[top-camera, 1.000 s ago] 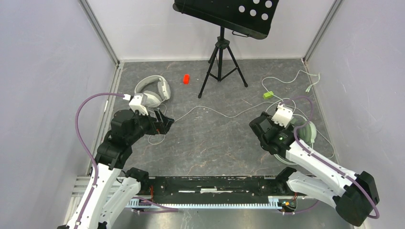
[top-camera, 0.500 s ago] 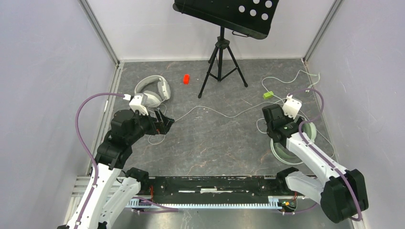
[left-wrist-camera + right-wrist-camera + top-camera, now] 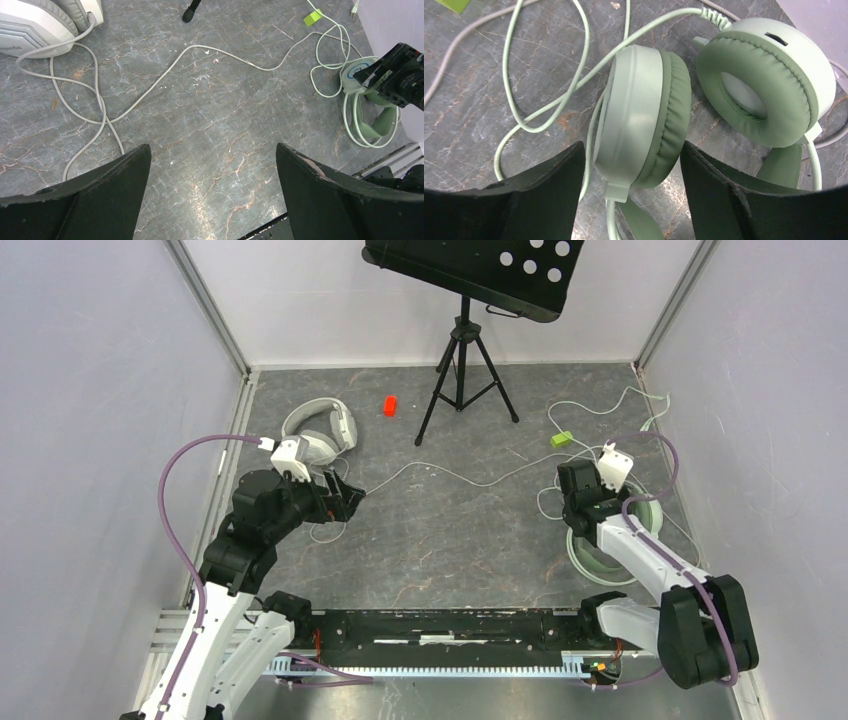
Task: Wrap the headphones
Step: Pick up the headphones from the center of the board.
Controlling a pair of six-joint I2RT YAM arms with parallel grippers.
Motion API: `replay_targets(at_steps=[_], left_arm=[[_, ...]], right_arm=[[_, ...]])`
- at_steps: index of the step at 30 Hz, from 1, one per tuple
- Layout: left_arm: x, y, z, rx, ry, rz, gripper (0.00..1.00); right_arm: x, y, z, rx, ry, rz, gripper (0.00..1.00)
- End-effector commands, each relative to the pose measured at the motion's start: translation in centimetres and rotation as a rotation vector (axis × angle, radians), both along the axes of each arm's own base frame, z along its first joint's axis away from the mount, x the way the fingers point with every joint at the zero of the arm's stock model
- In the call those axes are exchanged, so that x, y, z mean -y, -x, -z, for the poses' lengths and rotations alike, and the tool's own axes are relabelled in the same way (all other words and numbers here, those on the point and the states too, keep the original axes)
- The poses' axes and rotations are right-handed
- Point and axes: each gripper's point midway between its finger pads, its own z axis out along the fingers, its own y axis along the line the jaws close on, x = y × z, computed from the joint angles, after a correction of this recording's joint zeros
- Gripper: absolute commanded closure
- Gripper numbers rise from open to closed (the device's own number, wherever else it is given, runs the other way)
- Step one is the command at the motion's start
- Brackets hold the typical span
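Note:
The white-grey headphones (image 3: 320, 430) (image 3: 35, 25) lie at the back left, and their pale cable (image 3: 450, 475) (image 3: 165, 75) trails across the floor. My left gripper (image 3: 345, 498) (image 3: 212, 155) hovers open just in front of them, with only bare floor between its fingers. The mint-green headphones (image 3: 592, 555) (image 3: 769, 85) lie at the right, partly hidden under my right arm. My right gripper (image 3: 578, 485) (image 3: 631, 150) stands open astride one earcup (image 3: 639, 115). Its left finger is a little apart from the earcup and its right finger is very near the cushion. The green cable (image 3: 549, 100) loops beside it.
A black tripod (image 3: 463, 350) carrying a music-stand tray stands at the back centre. A small red object (image 3: 390, 405) lies near the white-grey headset, and a lime-green tag (image 3: 561, 439) (image 3: 312, 17) sits on a cable. Walls close in left, right and behind.
My right arm has swung to the right and back over the mint-green headset, and its jaws have narrowed around the earcup. The left arm has not moved.

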Motion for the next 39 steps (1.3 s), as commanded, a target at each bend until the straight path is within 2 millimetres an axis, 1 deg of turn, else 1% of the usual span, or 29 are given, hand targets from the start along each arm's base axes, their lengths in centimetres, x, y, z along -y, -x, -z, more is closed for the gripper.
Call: replay_targets(at_steps=[1,2,3,6,8,10,13,17,20,22,25,26,27,30,33,35,37,38,39], left_arm=[[0.2,-0.2,-0.3,0.003,0.024,-0.005,0.00],[0.2,-0.2,-0.3,0.004,0.024,-0.005,0.00],[0.2,-0.2,-0.2,0.002,0.024,-0.005,0.00],[0.1,-0.2,-0.2,0.003,0.022,-0.008,0.00],[0.1,-0.3,-0.3,0.003,0.022,-0.009,0.00],[0.2,-0.2,-0.4,0.004,0.029,-0.003,0.00],[0.2,-0.2,-0.3,0.000,0.028,-0.004,0.00],[0.2,-0.2,-0.3,0.000,0.029,-0.005,0.00],[0.3,-0.2,-0.3,-0.001,0.030,-0.002,0.00],[0.3,-0.2,-0.3,-0.002,0.032,0.000,0.00],[0.4,-0.2,-0.1,-0.010,0.031,0.003,0.00],[0.5,-0.2,0.0,-0.013,0.031,0.006,0.00],[0.5,-0.2,-0.1,-0.012,0.032,0.006,0.00],[0.5,-0.3,0.0,-0.017,0.032,0.007,0.00],[0.6,-0.3,0.1,-0.022,0.032,0.010,0.00],[0.7,-0.3,0.3,-0.030,0.032,0.014,0.00],[0.8,-0.3,0.4,-0.033,0.035,0.023,0.00],[0.9,-0.3,0.4,-0.032,0.036,0.026,0.00],[0.9,-0.3,0.5,-0.033,0.037,0.028,0.00]], right_arm=[[0.6,-0.4,0.0,0.021,0.025,0.017,0.32],[0.8,-0.3,-0.2,0.021,0.034,0.026,0.37],[1.0,-0.2,-0.4,0.020,0.046,0.028,0.45],[1.3,-0.3,-1.8,0.035,0.073,0.012,0.61],[1.0,-0.6,-3.0,0.053,0.074,-0.023,0.70],[0.5,-1.0,-4.5,0.075,0.068,-0.070,0.76],[0.1,-1.3,-6.7,0.117,0.053,-0.106,0.79],[-0.5,-1.3,-8.9,0.174,0.027,-0.144,0.79],[-1.8,-1.6,-10.6,0.248,-0.025,-0.213,0.78],[-3.5,-2.0,-11.8,0.314,-0.078,-0.311,0.79],[-7.6,-2.3,-13.7,0.376,-0.137,-0.574,0.77],[-8.7,-2.2,-14.2,0.397,-0.158,-0.643,0.76],[-9.5,-2.1,-14.4,0.408,-0.171,-0.680,0.76],[-11.7,-1.8,-14.2,0.380,-0.202,-0.795,0.77],[-13.6,-1.3,-13.3,0.323,-0.213,-0.853,0.78],[-16.0,-0.6,-13.1,0.306,-0.223,-0.948,0.79],[-18.9,0.4,-13.3,0.295,-0.220,-1.092,0.77],[-20.8,1.3,-13.2,0.278,-0.228,-1.189,0.76],[-21.9,2.0,-13.1,0.262,-0.213,-1.260,0.76]])
